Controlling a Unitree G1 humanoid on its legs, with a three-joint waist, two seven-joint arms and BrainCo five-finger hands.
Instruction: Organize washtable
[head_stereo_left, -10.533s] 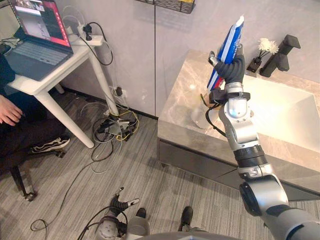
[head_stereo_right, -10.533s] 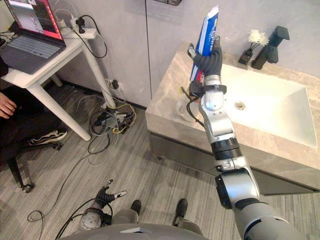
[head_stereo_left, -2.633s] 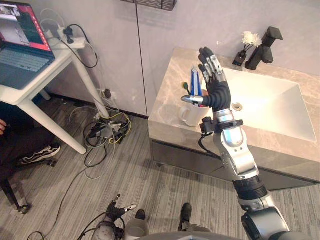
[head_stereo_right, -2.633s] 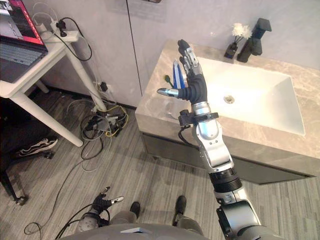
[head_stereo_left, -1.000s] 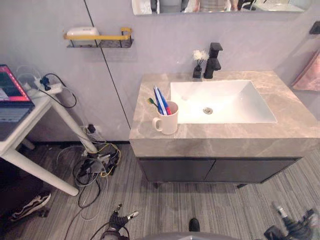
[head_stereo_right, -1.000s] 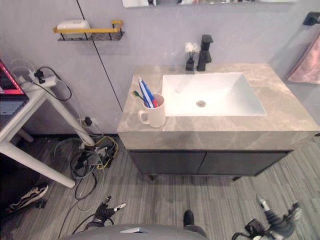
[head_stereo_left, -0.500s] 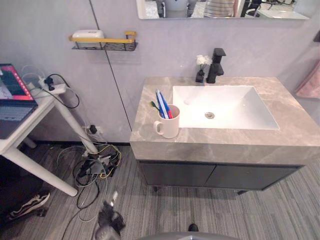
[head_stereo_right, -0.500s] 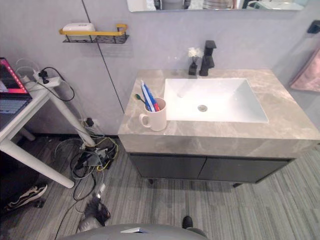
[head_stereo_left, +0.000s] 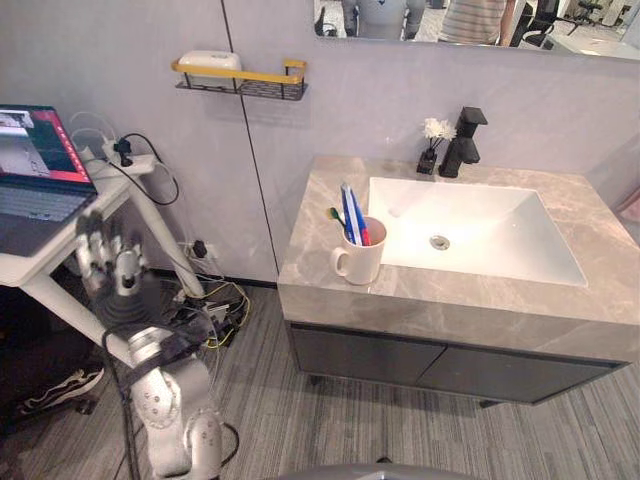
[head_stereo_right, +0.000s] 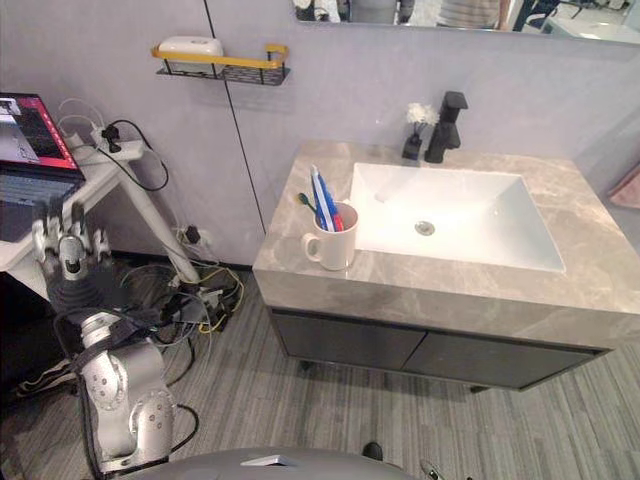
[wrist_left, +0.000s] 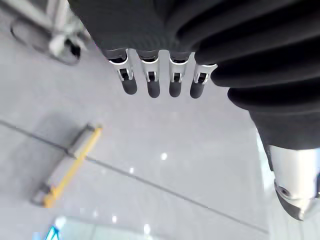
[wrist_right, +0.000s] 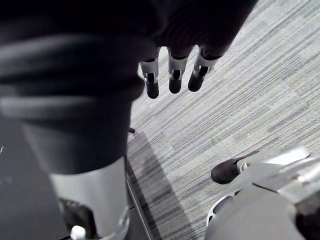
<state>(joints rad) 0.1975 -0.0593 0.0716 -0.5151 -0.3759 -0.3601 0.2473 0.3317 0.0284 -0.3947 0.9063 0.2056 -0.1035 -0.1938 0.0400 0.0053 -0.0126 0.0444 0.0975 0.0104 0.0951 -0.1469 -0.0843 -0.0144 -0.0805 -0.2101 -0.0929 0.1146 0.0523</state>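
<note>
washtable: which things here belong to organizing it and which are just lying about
Job:
washtable top
mug
toothpaste tube
toothbrush

Just about:
faucet
flower vase
wall shelf
laptop
floor cables

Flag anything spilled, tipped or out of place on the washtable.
Nothing stands out. The white mug stands upright on the counter left of the basin, toothpaste and toothbrush inside; no spills visible.
</note>
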